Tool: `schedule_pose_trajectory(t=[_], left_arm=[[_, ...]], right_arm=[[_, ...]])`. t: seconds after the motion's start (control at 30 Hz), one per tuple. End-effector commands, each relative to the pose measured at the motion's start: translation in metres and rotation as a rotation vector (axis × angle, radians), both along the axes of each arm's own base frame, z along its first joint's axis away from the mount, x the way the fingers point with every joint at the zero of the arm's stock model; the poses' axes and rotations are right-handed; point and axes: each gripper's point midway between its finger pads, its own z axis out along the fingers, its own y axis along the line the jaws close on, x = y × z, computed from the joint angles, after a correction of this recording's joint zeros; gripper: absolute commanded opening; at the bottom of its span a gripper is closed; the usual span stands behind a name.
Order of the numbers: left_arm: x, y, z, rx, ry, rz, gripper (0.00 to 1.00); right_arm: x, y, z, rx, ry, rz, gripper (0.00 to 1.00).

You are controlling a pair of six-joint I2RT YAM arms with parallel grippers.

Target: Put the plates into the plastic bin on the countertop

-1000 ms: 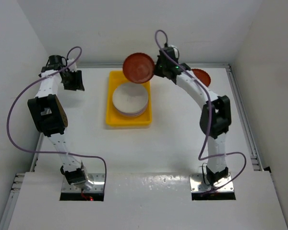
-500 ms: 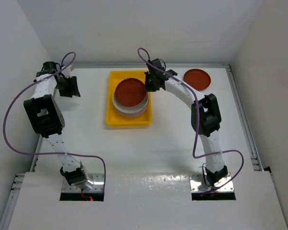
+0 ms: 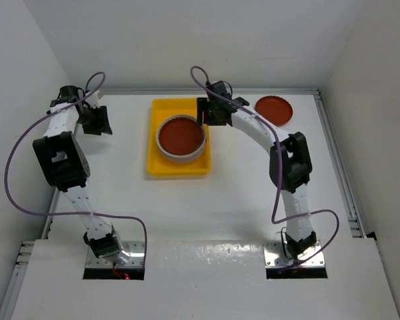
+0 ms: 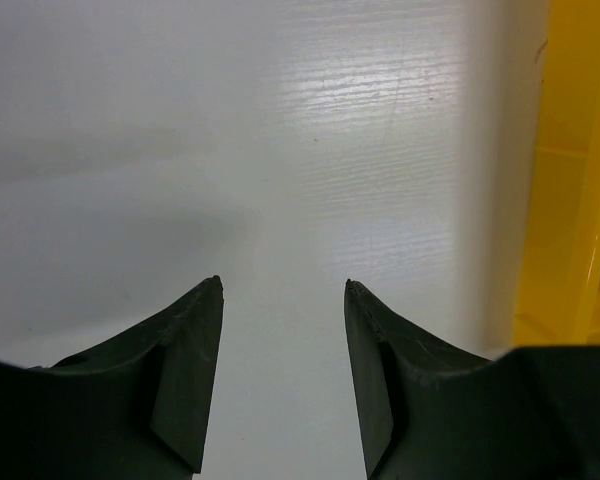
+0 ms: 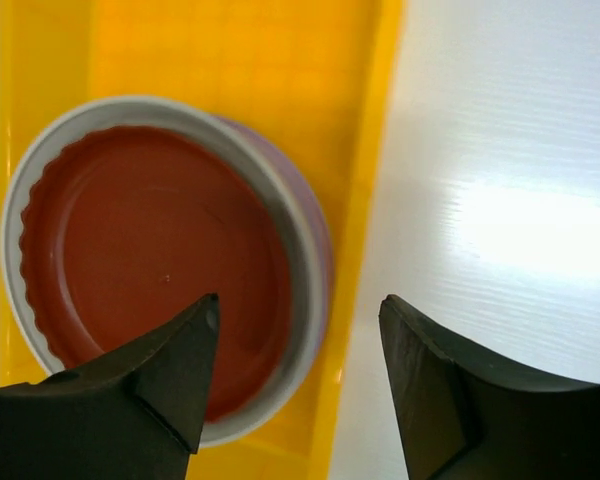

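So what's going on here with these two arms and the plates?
The right end effector is open over the yellow bin, where a red-brown plate tops the stack. Another red-brown plate lies on the countertop, far right. The left end effector is open and empty, left of the bin.
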Motion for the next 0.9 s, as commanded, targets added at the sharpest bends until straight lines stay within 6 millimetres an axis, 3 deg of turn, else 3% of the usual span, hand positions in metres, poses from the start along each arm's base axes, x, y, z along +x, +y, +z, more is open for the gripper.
schedule_pose_trajectory(t=[0.0,0.03,0.07,0.1,0.13,0.17,0.27,0.4,0.43,0.47,0.5,0.53,0.57,0.6,0.63,0.7,0.77,0.8,0.87], left_arm=[[0.004,-0.001,0.026,0.010,-0.066,-0.015,0.54],[0.004,-0.001,0.026,0.010,-0.066,-0.015,0.54],[0.003,0.001,0.021,0.016,-0.055,-0.010,0.54],[0.003,0.001,0.021,0.016,-0.054,-0.010,0.54],[0.003,0.001,0.021,0.016,-0.054,-0.010,0.54],[0.003,0.001,0.017,0.013,-0.046,-0.010,0.54],[0.005,0.003,0.016,0.020,-0.043,-0.006,0.54],[0.005,0.004,0.015,0.023,-0.038,0.006,0.54],[0.005,0.004,0.011,0.020,-0.030,0.006,0.54],[0.005,0.004,0.011,0.015,-0.028,0.014,0.54],[0.005,0.004,0.011,0.015,-0.028,0.014,0.54],[0.003,0.003,0.008,0.012,-0.019,0.014,0.54],[0.003,0.003,0.008,0.012,-0.019,0.014,0.54],[0.003,0.003,0.008,0.012,-0.019,0.014,0.54],[0.003,0.003,0.008,0.012,-0.019,0.014,0.54],[0.002,0.007,0.007,0.030,-0.013,0.024,0.54],[0.004,0.008,0.006,0.030,-0.013,0.024,0.54],[0.004,0.009,0.006,0.038,-0.010,0.028,0.54],[0.006,0.012,0.009,0.049,-0.017,0.032,0.56]], right_arm=[[0.023,-0.054,0.067,0.068,-0.176,-0.226,0.65],[0.033,-0.094,0.073,0.087,-0.191,-0.334,0.65],[0.020,-0.122,0.041,0.052,-0.133,-0.421,0.65],[0.026,-0.141,0.037,0.128,-0.129,-0.580,0.65],[0.031,-0.186,0.031,0.136,-0.123,-0.705,0.65],[0.022,-0.207,0.005,0.107,-0.082,-0.783,0.65],[0.027,-0.269,-0.020,0.172,-0.041,-1.030,0.65],[0.049,-0.297,-0.042,0.180,-0.038,-1.095,0.65],[0.060,-0.305,-0.036,0.201,-0.059,-1.103,0.65],[0.064,-0.303,-0.045,0.193,-0.046,-1.096,0.65],[0.068,-0.319,-0.053,0.194,-0.041,-1.125,0.65],[0.080,-0.326,-0.042,0.212,-0.072,-1.135,0.65],[0.081,-0.332,-0.057,0.198,-0.052,-1.148,0.65],[0.090,-0.335,-0.052,0.217,-0.067,-1.160,0.63],[0.087,-0.340,-0.072,0.210,-0.026,-1.191,0.63],[0.090,-0.340,-0.076,0.238,-0.004,-1.216,0.61],[0.085,-0.341,-0.096,0.256,0.049,-1.258,0.58],[0.084,-0.341,-0.100,0.261,0.059,-1.268,0.55],[0.077,-0.338,-0.114,0.287,0.112,-1.305,0.39]])
